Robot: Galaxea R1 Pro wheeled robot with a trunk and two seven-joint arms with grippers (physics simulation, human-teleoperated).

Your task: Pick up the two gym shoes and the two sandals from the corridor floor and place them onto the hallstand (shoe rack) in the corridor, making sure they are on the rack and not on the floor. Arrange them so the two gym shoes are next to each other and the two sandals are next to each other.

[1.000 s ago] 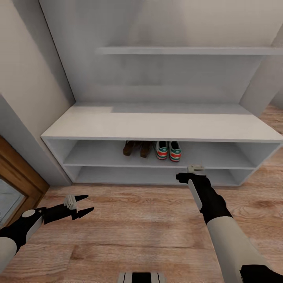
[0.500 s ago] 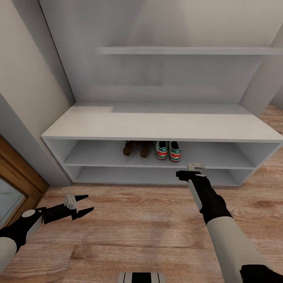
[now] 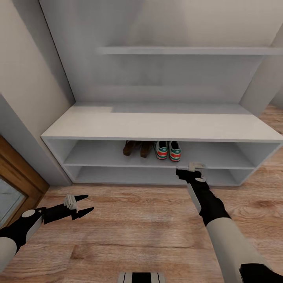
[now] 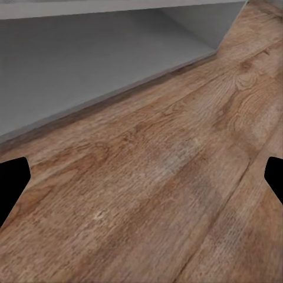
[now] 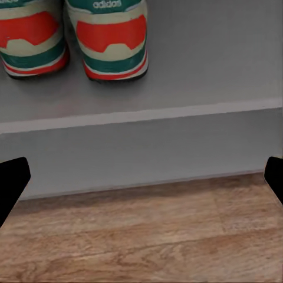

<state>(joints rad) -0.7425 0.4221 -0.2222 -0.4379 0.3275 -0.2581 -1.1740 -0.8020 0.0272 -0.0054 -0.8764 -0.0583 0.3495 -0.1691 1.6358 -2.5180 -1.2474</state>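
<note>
The two gym shoes (image 3: pixel 168 150) stand side by side, heels outward, on the upper tier of the pale grey hallstand (image 3: pixel 157 125). In the right wrist view their red-and-green heels (image 5: pixel 112 38) are close ahead. The two brown sandals (image 3: pixel 136 148) stand together just left of them on the same tier. My right gripper (image 3: pixel 191 170) hovers open and empty just in front of the shelf edge, right of the gym shoes, with its fingertips (image 5: pixel 12 177) wide apart. My left gripper (image 3: pixel 84 204) hangs open and empty low over the corridor floor (image 3: pixel 137 220) at the left.
A wall and a wooden door frame (image 3: pixel 19 173) close off the left side. The hallstand's floating shelf (image 3: pixel 184 50) sits high on the back panel. The lower tier (image 3: pixel 129 176) and the bench top hold nothing. Open floor (image 4: pixel 153 194) lies in front of the rack.
My right gripper has shifted slightly and turned a little at the wrist in front of the shelf edge. The left arm and the shoes have not moved.
</note>
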